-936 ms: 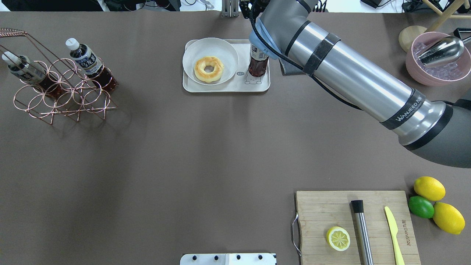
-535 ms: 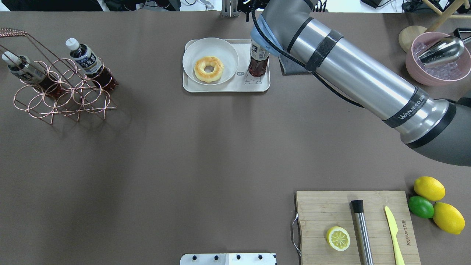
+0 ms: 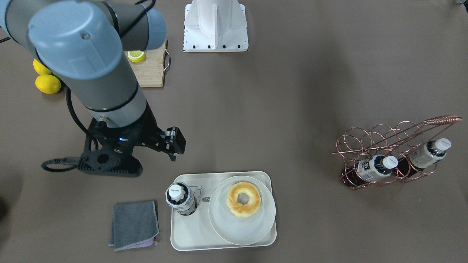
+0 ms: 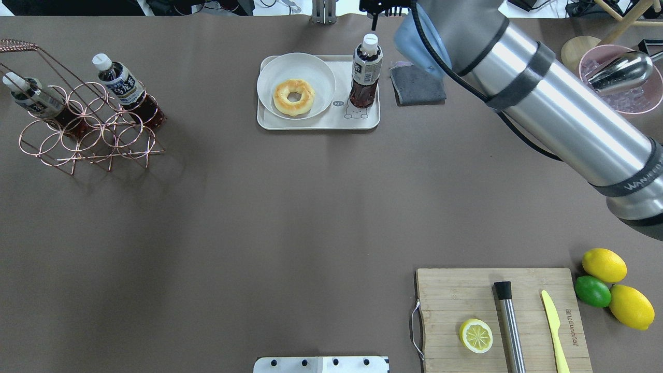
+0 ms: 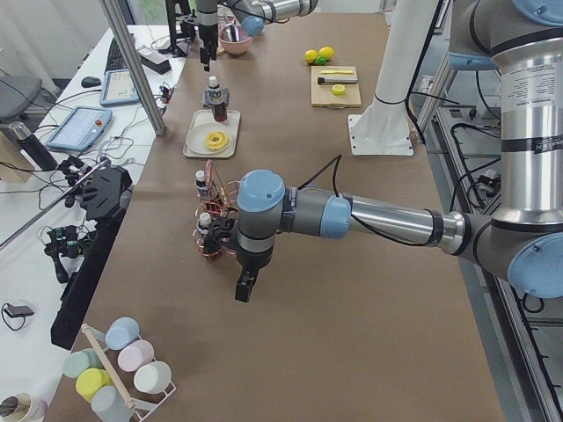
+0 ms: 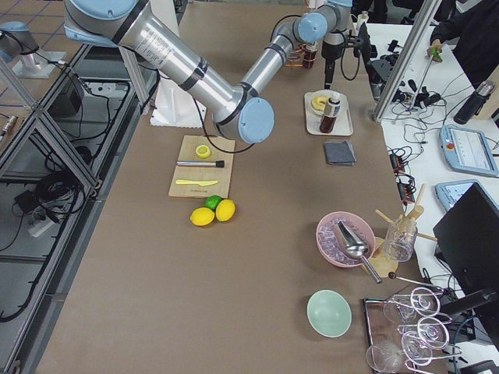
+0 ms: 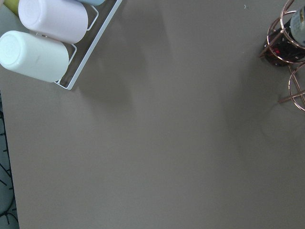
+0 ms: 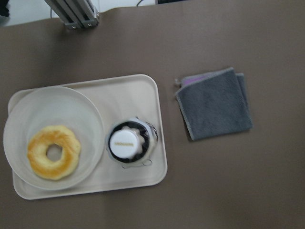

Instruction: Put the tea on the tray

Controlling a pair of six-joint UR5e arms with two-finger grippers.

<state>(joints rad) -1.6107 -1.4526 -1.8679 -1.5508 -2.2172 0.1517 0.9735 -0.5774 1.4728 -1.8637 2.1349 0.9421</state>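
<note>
Brown tabletop (image 4: 259, 207) bore the tray (image 4: 311, 123), tea (image 4: 365, 70) upright at its 3 o'clock edge. The right gripper (image 3: 146, 153) hovered empty, jaws spread; it would best lift straight up, clear of the cap (image 4: 369, 38).

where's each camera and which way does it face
Front-facing: across the table, facing the robot's base, steeply down on tea and tray; right arm at left.
Overhead: behind the base, looking forward and down; right arm from right.
Exterior left: robot's-left table end, along it; left arm near.
Exterior right: opposite end; right arm near.
Left wrist: down at table, pastel cups; no body.
Right wrist: straight down on tea, doughnut, cloth; no body.
Shared: front-facing also shows those three.
</note>
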